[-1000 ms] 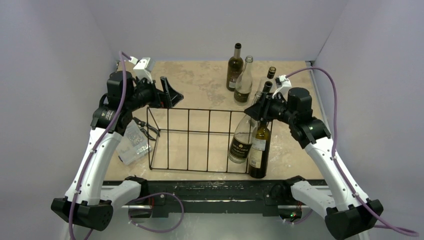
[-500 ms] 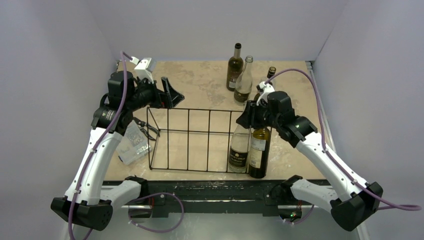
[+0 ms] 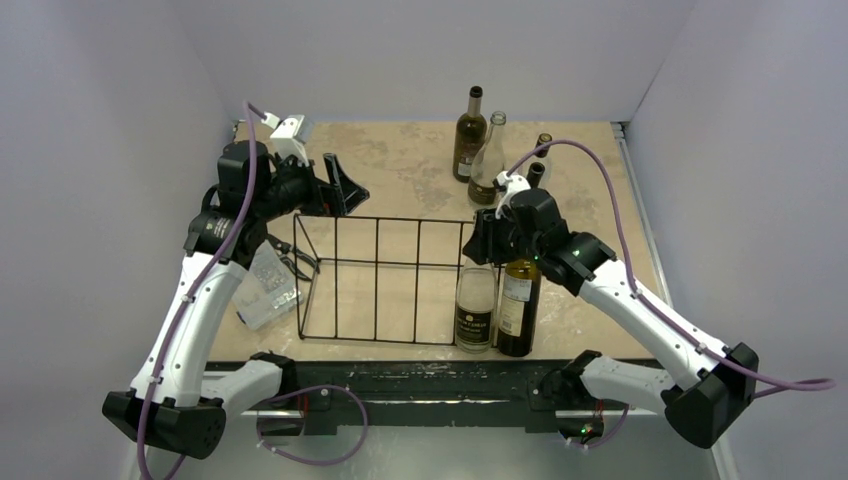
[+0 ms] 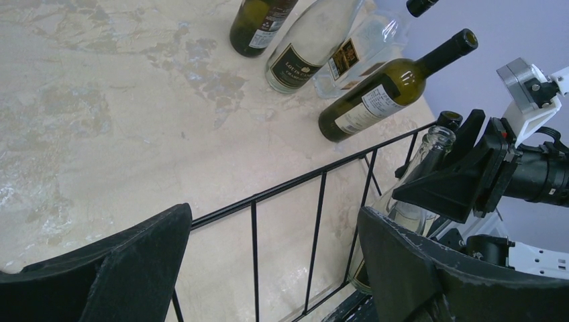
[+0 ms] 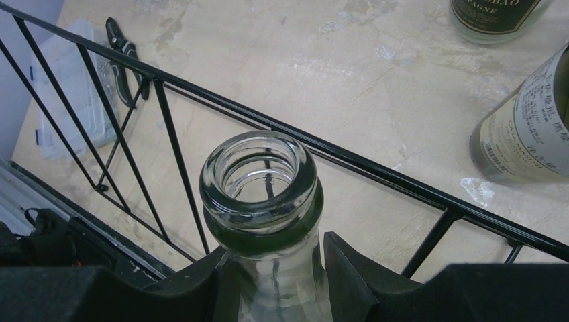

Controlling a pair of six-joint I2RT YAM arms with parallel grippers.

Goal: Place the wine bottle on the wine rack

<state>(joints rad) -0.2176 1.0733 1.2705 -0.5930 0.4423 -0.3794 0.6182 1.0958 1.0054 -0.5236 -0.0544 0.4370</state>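
The black wire wine rack (image 3: 380,265) stands mid-table. My right gripper (image 3: 486,240) is shut on the neck of a clear wine bottle (image 3: 476,310), which is upright at the rack's right end and appears to be inside its wires. In the right wrist view the fingers (image 5: 355,282) clamp the neck below the glass mouth (image 5: 260,176), with a rack top wire (image 5: 402,181) just behind. My left gripper (image 3: 340,185) is open and empty above the rack's back left corner. In its wrist view (image 4: 275,261) the rack wire (image 4: 302,180) runs between its fingers.
A dark bottle (image 3: 519,300) stands right beside the held bottle, at the rack's right end. Several more bottles (image 3: 468,135) stand at the back right. A clear plastic organiser box (image 3: 265,290) and black cutters (image 3: 297,262) lie left of the rack.
My right gripper moved left and down with the clear bottle. The bottle went from tilted to upright at the rack's right end. The left arm stayed still.
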